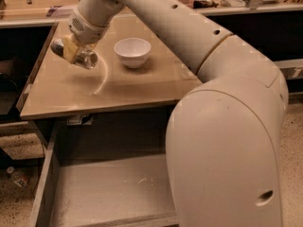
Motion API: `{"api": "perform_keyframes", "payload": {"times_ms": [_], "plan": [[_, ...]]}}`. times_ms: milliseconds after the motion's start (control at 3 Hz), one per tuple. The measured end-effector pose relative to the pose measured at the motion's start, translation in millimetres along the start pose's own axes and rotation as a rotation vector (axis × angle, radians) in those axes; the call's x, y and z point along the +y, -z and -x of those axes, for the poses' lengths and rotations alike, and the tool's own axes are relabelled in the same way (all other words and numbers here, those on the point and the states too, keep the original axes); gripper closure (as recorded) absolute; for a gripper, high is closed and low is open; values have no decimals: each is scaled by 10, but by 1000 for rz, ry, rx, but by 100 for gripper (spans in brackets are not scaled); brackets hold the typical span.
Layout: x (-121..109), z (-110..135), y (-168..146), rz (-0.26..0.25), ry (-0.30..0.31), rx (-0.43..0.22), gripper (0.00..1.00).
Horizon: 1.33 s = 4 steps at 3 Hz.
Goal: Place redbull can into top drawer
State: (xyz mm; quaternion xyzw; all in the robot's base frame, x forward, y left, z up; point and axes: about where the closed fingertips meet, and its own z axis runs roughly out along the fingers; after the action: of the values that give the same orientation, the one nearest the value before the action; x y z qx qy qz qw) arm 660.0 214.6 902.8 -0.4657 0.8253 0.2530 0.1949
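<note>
The redbull can point(86, 59) is slim and shiny silver. It lies sideways in my gripper point(71, 50), which is shut on it and holds it above the left part of the tan tabletop point(142, 86). The can is clear of the surface, with its shadow below it. The top drawer point(106, 188) stands pulled open below the table's front edge, with a flat pale grey bottom and a thick grey left wall point(43, 186). My arm hides the drawer's right part. The gripper is behind and above the drawer, over the table.
A white bowl point(132, 51) stands on the table to the right of the gripper. My large arm body point(227, 145) fills the right foreground. A clear plastic bottle point(16, 176) lies on the speckled floor at the left. Counters with clutter run along the back.
</note>
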Motion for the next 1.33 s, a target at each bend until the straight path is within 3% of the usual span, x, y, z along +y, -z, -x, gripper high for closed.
{"api": "perform_keyframes", "payload": {"times_ms": [333, 667, 1000, 1333], "plan": [[130, -89, 45, -7, -17, 8, 100], [534, -281, 393, -43, -109, -41, 100], [990, -629, 674, -75, -229, -65, 100], [1312, -1462, 392, -56, -359, 58, 100]]}}
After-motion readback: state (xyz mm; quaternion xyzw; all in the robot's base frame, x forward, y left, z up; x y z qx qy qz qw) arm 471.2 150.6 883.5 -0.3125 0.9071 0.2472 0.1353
